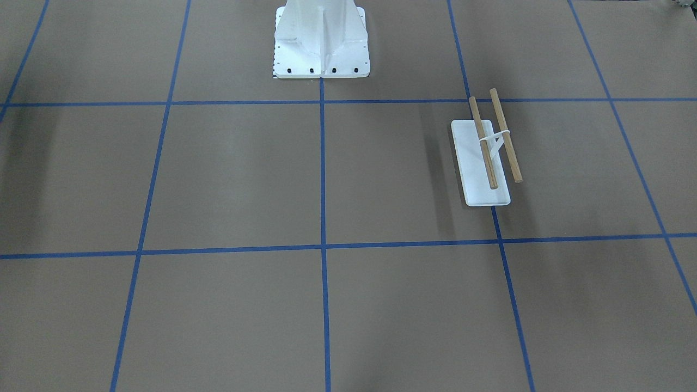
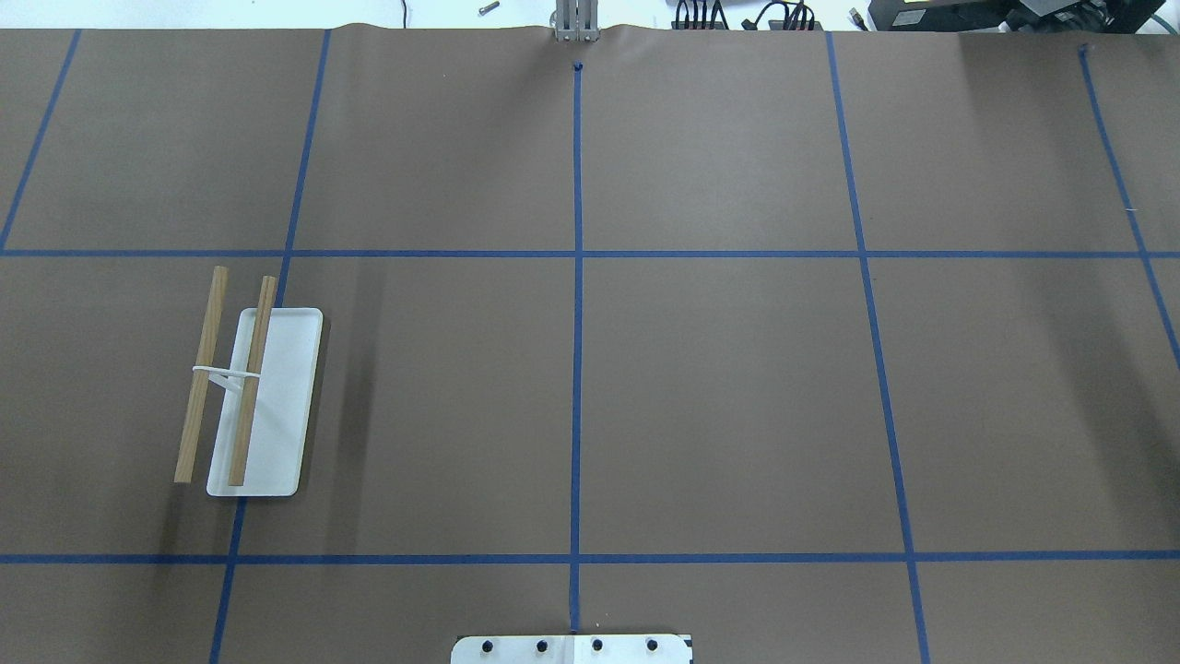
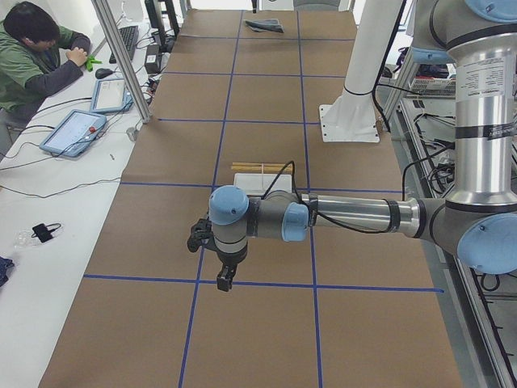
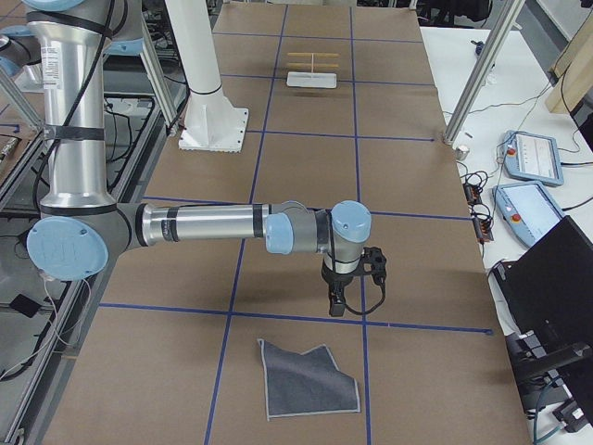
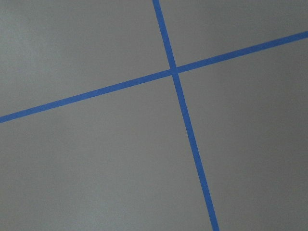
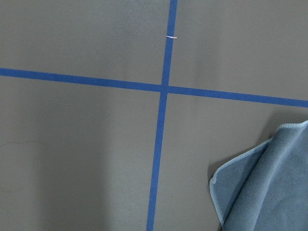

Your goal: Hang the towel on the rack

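The towel (image 4: 306, 382), dark grey with a light stitched border, lies crumpled on the table at the robot's right end. One corner of it shows in the right wrist view (image 6: 269, 187). It is also far off in the exterior left view (image 3: 265, 26). The rack (image 2: 286, 387) stands on the robot's left side, its two wooden rods bare; it also shows in the front-facing view (image 1: 474, 174). My right gripper (image 4: 338, 304) hangs above the table a little short of the towel. My left gripper (image 3: 226, 279) hangs over a tape crossing near the rack (image 3: 260, 182). I cannot tell whether either is open.
The white robot pedestal (image 1: 321, 43) stands at the table's middle edge. Blue tape lines grid the brown table. A person (image 3: 36, 56) sits at a side desk with tablets (image 3: 74, 131). A metal post (image 4: 473, 83) stands by the far table edge.
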Tool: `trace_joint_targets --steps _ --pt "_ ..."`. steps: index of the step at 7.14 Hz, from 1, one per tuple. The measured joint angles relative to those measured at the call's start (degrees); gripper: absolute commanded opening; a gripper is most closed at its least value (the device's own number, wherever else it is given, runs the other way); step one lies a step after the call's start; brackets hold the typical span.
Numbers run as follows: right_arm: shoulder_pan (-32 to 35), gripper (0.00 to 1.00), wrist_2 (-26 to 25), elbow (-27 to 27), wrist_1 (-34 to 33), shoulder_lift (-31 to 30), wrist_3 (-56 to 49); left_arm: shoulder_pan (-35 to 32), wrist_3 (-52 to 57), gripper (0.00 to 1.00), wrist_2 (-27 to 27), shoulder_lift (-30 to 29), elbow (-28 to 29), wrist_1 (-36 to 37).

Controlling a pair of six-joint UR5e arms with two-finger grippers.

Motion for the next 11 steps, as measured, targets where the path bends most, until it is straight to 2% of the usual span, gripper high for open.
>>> trace_joint_targets --steps 2,5,7,9,11 --pt "-1.3 1.0 -0.6 -0.1 0.0 0.7 0.0 0.0 -0.1 1.0 0.1 0.0 -0.8 -0.1" --pt "-2.7 1.0 -1.1 0.1 0.1 5.0 0.6 -0.1 -0.3 1.0 -0.1 -1.1 -1.5 -0.8" --pt "-2.6 1.0 -1.5 0.9 1.2 5.2 0.1 -0.1 -0.5 1.0 -0.1 -2.1 -1.2 -6.6" --pt "-2.5 1.0 -3.0 0.1 8.6 0.9 -0.2 -0.1 -2.9 1.0 -0.4 -2.2 -1.1 -13.2" --pt "-2.5 1.0 -3.6 -5.7 17.8 -1.9 -0.2 -0.1 -4.2 1.0 -0.6 -2.3 -1.3 -15.1"
